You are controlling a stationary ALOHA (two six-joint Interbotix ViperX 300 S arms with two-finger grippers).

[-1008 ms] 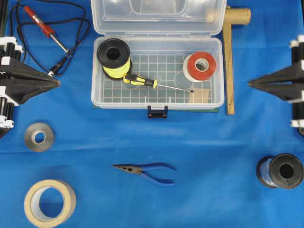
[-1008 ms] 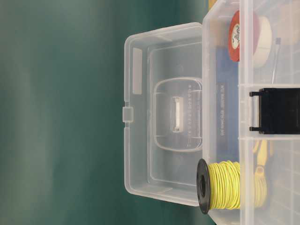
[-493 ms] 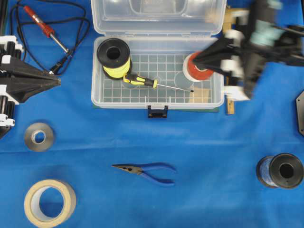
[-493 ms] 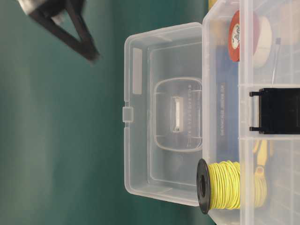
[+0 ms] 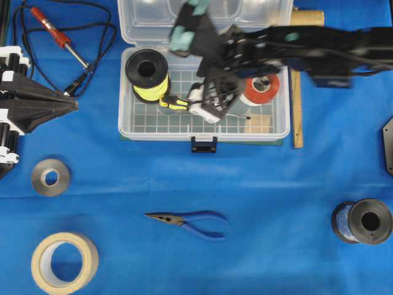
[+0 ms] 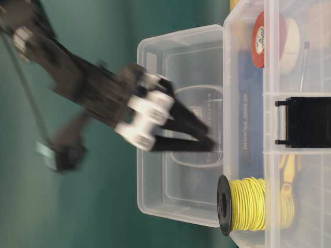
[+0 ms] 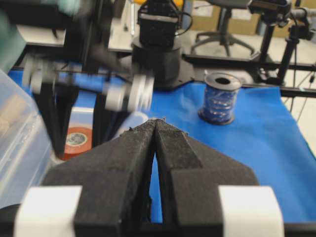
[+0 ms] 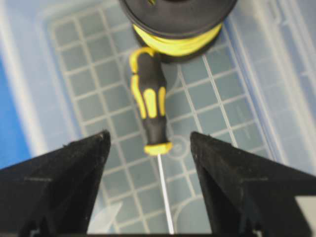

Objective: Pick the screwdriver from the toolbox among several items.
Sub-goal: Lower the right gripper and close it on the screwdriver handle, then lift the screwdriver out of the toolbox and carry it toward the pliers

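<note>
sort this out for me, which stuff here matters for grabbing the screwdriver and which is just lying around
In the job: screwdriver, toolbox, right gripper open above the screwdriver.

Lying about: yellow wire spool, red tape roll, pliers, soldering iron, tan tape roll, blue wire spool.

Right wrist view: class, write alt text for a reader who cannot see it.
Two open black gripper fingers frame a yellow-and-black screwdriver lying on the gridded floor of a clear toolbox. Its handle end sits against a spool of yellow wire at the top.
</note>
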